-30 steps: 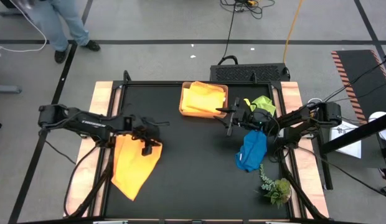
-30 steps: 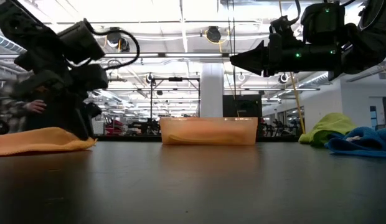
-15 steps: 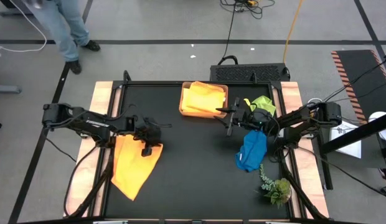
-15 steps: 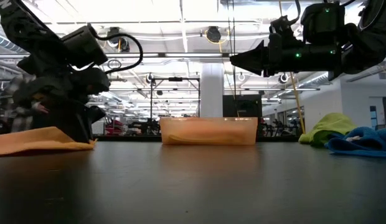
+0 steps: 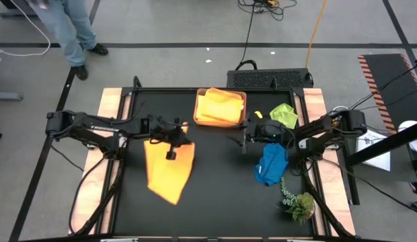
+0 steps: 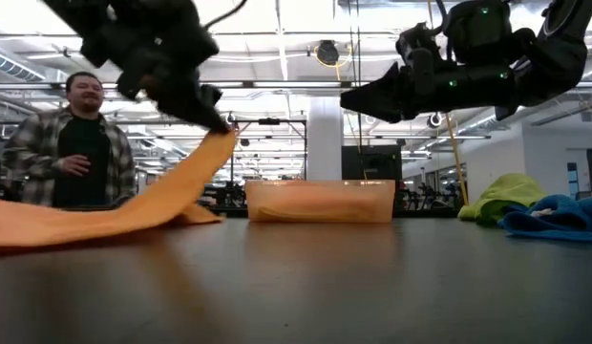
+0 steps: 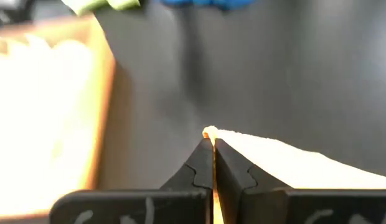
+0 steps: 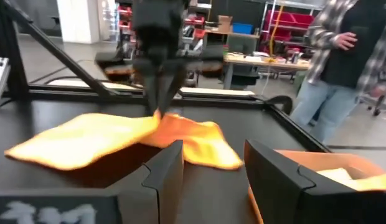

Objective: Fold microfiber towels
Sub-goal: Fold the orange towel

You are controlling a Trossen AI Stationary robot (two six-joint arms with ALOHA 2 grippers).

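Observation:
An orange microfiber towel slopes from a raised corner down to the table, where its lower part lies. My left gripper is shut on that corner, above the table's middle left. My right gripper hovers open and about level right of the middle, its fingers pointing at the orange towel. A tan tray at the far middle holds yellow and orange towels. A lime green towel and a blue towel lie on the right. My left gripper pinches the orange towel's raised corner between its two fingertips; only a small nub of cloth shows past them. The fingers slant down from the table's left. The cloth hangs from the corner in a slope, its lower end on the table.
A leafy plant sprig lies near the table's front right corner. A person stands beyond the table's far left side. Bare black tabletop lies between the orange and blue towels.
My left gripper has shut on the orange towel's corner, risen and gone toward the table's right and far side. The corner is lifted clear and the cloth has been dragged toward the middle, its low end still on the table. My right gripper has shifted slightly toward the middle.

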